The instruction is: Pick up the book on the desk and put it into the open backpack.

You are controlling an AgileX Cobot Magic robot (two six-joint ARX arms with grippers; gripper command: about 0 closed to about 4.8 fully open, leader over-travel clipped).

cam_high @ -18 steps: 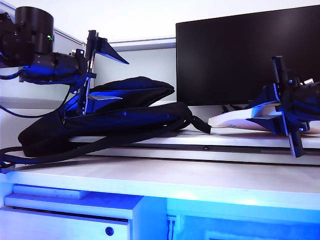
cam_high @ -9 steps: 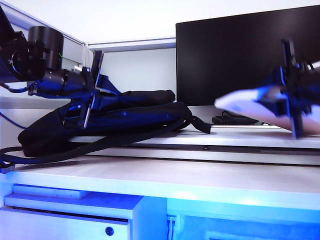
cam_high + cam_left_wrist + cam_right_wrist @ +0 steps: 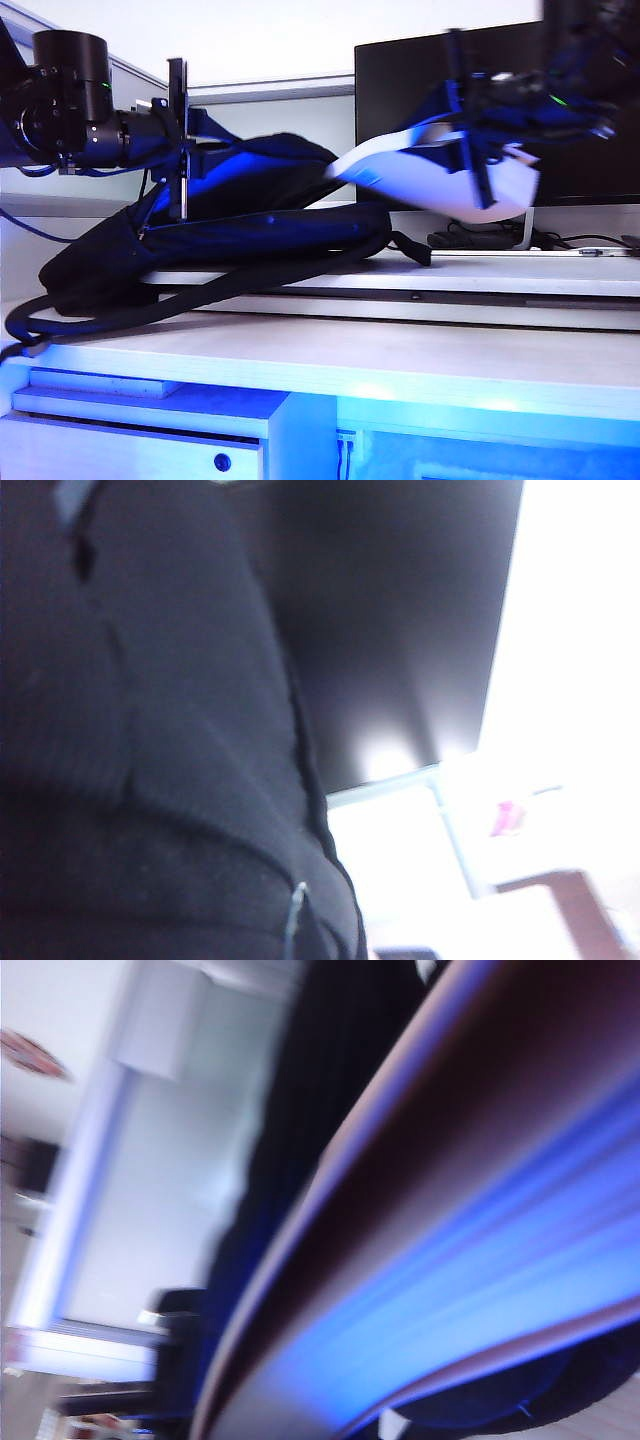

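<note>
The dark backpack (image 3: pixel 260 235) lies on the raised shelf of the white desk (image 3: pixel 400 360). My left gripper (image 3: pixel 183 150) is shut on its upper flap and holds that flap lifted; in the left wrist view dark backpack fabric (image 3: pixel 150 730) fills most of the frame and the fingers are hidden. My right gripper (image 3: pixel 475 140) is shut on the pale book (image 3: pixel 420 175), carrying it tilted in the air in front of the monitor. The book's leading edge is close to the raised flap. In the right wrist view the blurred book (image 3: pixel 450 1240) covers the jaws.
A large black monitor (image 3: pixel 400 90) stands behind the book. Dark cables (image 3: pixel 470 240) lie on the shelf tier (image 3: pixel 480 280) at its foot. The backpack's long straps (image 3: pixel 60 315) hang over the shelf edge onto the lower desk surface. A drawer knob (image 3: pixel 224 462) shows below.
My left gripper closed on the backpack's flap and raised it. My right gripper lifted the book off the shelf and carried it up and left toward the backpack.
</note>
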